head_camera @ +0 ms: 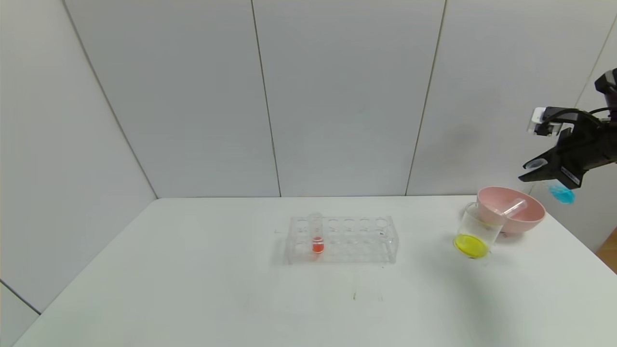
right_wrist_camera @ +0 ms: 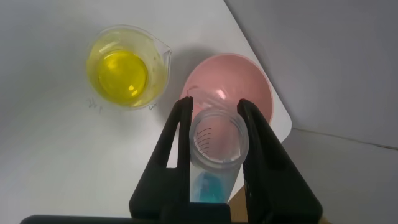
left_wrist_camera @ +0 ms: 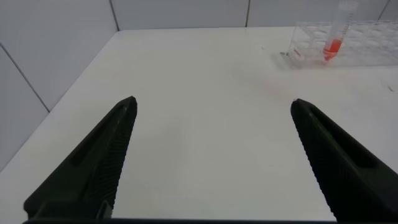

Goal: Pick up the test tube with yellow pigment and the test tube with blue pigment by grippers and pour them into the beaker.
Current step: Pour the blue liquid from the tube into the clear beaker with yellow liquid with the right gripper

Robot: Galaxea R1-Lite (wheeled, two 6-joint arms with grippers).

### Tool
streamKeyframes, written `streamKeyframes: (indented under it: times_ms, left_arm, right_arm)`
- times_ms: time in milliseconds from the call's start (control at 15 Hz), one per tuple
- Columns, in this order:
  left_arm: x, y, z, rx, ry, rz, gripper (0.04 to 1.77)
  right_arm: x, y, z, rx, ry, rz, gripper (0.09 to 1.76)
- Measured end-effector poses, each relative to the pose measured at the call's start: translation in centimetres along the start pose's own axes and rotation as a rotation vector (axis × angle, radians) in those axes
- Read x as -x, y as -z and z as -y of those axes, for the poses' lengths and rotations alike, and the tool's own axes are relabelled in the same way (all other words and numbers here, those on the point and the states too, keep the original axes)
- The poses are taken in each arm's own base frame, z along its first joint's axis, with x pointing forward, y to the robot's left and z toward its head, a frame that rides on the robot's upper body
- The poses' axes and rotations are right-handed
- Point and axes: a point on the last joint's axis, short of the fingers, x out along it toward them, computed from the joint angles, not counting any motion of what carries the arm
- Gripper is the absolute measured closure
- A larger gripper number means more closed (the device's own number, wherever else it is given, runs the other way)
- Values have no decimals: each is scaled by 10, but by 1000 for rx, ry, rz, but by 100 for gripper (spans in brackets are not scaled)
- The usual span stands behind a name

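My right gripper (head_camera: 530, 172) is high above the table's far right edge, in front and right of the pink bowl. It is shut on the test tube with blue pigment (head_camera: 559, 193), which is tilted with its mouth toward the beaker. In the right wrist view the gripper (right_wrist_camera: 215, 102) clamps the tube (right_wrist_camera: 214, 140) just below its rim, blue liquid pooled low inside. The beaker (head_camera: 476, 225) holds yellow liquid and stands left of the bowl; it also shows in the right wrist view (right_wrist_camera: 160, 55). No tube with yellow liquid is in view. My left gripper (left_wrist_camera: 213, 102) is open and empty over bare table.
A pink bowl (head_camera: 526, 222) stands close to the beaker, and an empty clear tube (head_camera: 513, 208) lies in it. A clear rack (head_camera: 359, 241) at the table's middle holds an orange-red tube (head_camera: 317, 236). The table's right edge is close under the right gripper.
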Motion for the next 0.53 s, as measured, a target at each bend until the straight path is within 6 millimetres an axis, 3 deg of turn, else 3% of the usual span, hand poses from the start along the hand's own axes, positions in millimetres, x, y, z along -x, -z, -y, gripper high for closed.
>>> streamKeyframes:
  times_ms: [533]
  left_arm:
    - [0,0,0,0,0,0,5]
  right_arm:
    - [-15,-7,-11,64,-22,-116,131]
